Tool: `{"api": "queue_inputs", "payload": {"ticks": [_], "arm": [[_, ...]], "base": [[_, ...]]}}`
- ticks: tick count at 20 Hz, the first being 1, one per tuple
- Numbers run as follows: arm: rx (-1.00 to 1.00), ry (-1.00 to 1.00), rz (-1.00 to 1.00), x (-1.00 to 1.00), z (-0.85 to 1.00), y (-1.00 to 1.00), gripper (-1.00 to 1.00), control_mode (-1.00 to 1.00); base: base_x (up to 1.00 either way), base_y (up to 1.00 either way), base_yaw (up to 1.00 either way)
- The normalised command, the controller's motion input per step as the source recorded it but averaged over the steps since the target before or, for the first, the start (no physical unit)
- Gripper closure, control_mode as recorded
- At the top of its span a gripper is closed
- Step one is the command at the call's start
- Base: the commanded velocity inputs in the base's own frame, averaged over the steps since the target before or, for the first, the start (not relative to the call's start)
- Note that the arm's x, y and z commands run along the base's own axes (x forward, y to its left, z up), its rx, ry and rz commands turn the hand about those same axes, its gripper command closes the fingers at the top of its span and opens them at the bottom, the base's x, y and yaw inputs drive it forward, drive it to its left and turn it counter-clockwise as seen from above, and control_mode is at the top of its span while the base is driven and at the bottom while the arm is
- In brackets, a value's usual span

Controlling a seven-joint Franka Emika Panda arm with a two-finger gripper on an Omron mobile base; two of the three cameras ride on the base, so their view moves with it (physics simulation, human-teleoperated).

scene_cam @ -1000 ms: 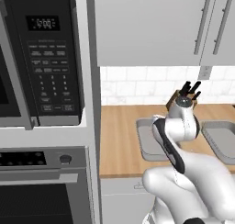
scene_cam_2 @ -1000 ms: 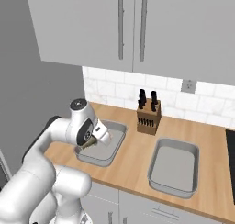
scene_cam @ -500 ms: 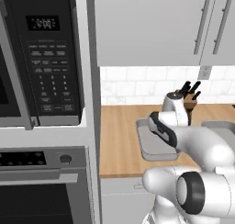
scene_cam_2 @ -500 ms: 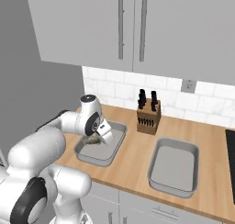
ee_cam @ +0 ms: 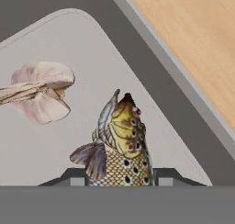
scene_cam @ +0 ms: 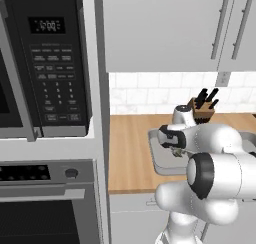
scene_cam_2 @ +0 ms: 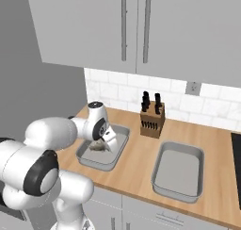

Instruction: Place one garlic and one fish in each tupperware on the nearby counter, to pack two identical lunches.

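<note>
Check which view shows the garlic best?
Hand view. The garlic lies large and unobstructed on the tupperware floor, beside the fish held between the gripper tips. In the right base view only a small pale patch shows in that tray; in the left base view the arm covers that spot.
</note>
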Motion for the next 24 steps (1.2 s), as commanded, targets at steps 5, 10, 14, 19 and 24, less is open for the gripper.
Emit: {"api": "queue_inputs", "payload": {"ticks": [5,10,14,19,24], "arm": [[0.01,0.00,0.00,0.01,-0.05,-0.01,-1.00,-1.00],[0.00,-0.01,0.00,0.00,0.03,0.00,-1.00,-1.00],[0.00,-0.11,0.00,-0.21,0.10,0.00,-1.00,-1.00],[0.00,-0.15,0.00,-0.78,0.22,0.01,-1.00,-1.00],[-0.17,-0.01,0.35,-0.58,0.54,0.46,-1.00,-1.00]], "base": [[0.00,0.00,0.00],[0.00,0.00,0.00],[0.00,0.00,0.00],[0.00,0.00,0.00],[0.00,0.00,0.00]]}}
